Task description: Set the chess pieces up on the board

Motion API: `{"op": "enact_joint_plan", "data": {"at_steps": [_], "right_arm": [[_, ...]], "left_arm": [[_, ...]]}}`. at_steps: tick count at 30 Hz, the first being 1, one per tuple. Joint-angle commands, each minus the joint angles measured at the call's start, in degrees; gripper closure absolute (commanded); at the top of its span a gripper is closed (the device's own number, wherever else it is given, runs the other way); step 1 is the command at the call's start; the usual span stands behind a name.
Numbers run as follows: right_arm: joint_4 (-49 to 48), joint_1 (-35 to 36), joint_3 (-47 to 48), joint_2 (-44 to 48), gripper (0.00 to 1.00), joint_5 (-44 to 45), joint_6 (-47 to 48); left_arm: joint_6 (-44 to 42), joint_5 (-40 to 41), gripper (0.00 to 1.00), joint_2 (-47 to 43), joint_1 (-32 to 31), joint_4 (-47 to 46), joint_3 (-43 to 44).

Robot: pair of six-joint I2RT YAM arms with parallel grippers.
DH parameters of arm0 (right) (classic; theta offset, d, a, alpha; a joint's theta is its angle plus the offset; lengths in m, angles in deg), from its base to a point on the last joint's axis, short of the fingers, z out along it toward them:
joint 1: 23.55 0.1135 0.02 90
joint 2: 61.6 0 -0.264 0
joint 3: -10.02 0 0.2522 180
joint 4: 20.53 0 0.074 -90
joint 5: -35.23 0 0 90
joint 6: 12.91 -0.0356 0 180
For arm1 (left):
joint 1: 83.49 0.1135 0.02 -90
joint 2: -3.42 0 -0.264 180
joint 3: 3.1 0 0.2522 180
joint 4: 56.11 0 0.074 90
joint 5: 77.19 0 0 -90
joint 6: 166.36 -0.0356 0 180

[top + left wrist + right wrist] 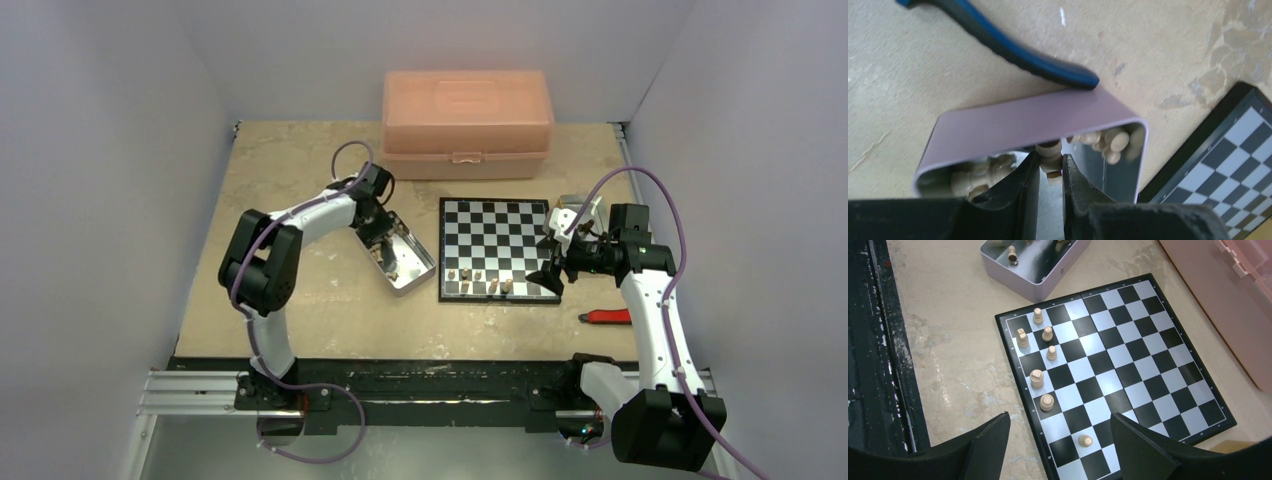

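my left gripper (1050, 159) is down in the tin (1023, 120), jaws pinching one tan piece (1050, 149) from both sides. its long axis looks to run along the jaws, not across. the board (495, 235) lies just right of the tin, so next is lift out, carry right. my right gripper (1059, 417) hangs over the board's near right corner, jaws spread wide, empty. seven tan pieces (1037, 377) stand on its near squares.

You'll find a pink plastic box (467, 122) at the tabletop's (300, 170) far edge. Nearer than the box sit an open metal tin (418, 268), leftward, and a red-handled tool (607, 316), rightward.
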Motion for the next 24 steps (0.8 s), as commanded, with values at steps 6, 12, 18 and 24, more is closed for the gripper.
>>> {"op": "enact_joint_plan", "data": {"at_steps": [6, 12, 18, 24], "right_arm": [[0.6, -0.2, 0.2, 0.9, 0.22, -1.7, 1.5], [2.5, -0.2, 0.4, 0.7, 0.22, -4.4, 3.9], [5.5, -0.1, 1.2, -0.4, 0.23, -6.5, 7.3], [8.2, 2.9, 3.9, -3.5, 0.21, -7.4, 10.9]], "left_arm": [[-5.5, -6.8, 1.0, -15.7, 0.5, -4.4, -8.0], [-7.2, -12.7, 1.0, -21.2, 1.0, -8.4, -13.5], [-7.0, -24.0, 1.0, -19.7, 5.2, -19.1, -19.2], [-10.8, -37.5, 1.0, -18.9, 8.1, -34.6, -24.0]]}}
